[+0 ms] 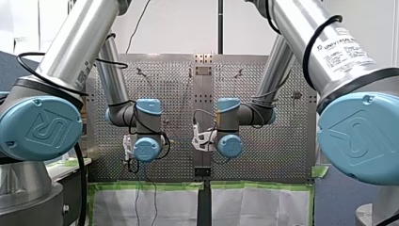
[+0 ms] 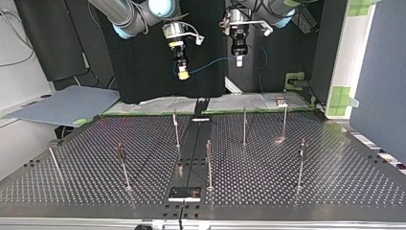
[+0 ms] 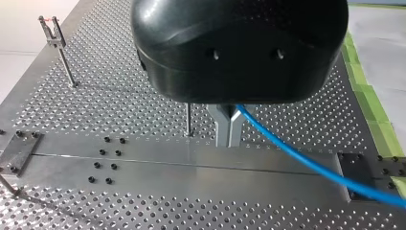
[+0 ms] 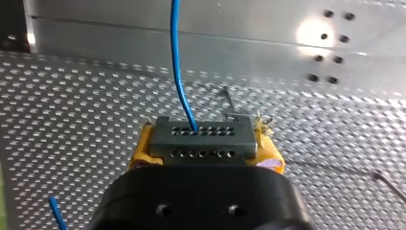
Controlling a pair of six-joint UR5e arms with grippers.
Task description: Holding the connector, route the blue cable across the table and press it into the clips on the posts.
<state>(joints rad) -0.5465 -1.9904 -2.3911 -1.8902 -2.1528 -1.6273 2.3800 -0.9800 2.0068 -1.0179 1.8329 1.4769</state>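
My right gripper (image 4: 203,140) is clamped on the dark grey rectangular connector (image 4: 201,143) with two rows of small holes. The yellow pads (image 4: 141,149) press on both of its ends. The thin blue cable (image 4: 178,67) leaves the connector's upper row of holes and runs straight away over the perforated metal table (image 4: 72,100) towards a smooth metal strip (image 4: 143,38).

My left gripper (image 3: 228,127), black with bare metal fingers (image 3: 221,125), looks closed on the same cable. The blue line comes out between the fingers and trails off to the right and nearer the camera.

In the top view both grippers hang in the air at the far side of the table, my right gripper (image 2: 183,71) at the left and my left gripper (image 2: 239,57) at the right. The cable (image 2: 210,62) stretches between them in a shallow sag, well above the table (image 2: 306,191).

Most of the thin metal posts with clips at their tips stand well apart from the cable. One (image 2: 176,129) is left of the centre strip, another (image 2: 244,125) right of it, and others are spread nearer and wider — the cable sits in none of their clips.

In the left wrist view one post (image 3: 188,120) stands just beside the fingers on the far side, and a clip-topped post (image 3: 56,45) is at the far left.
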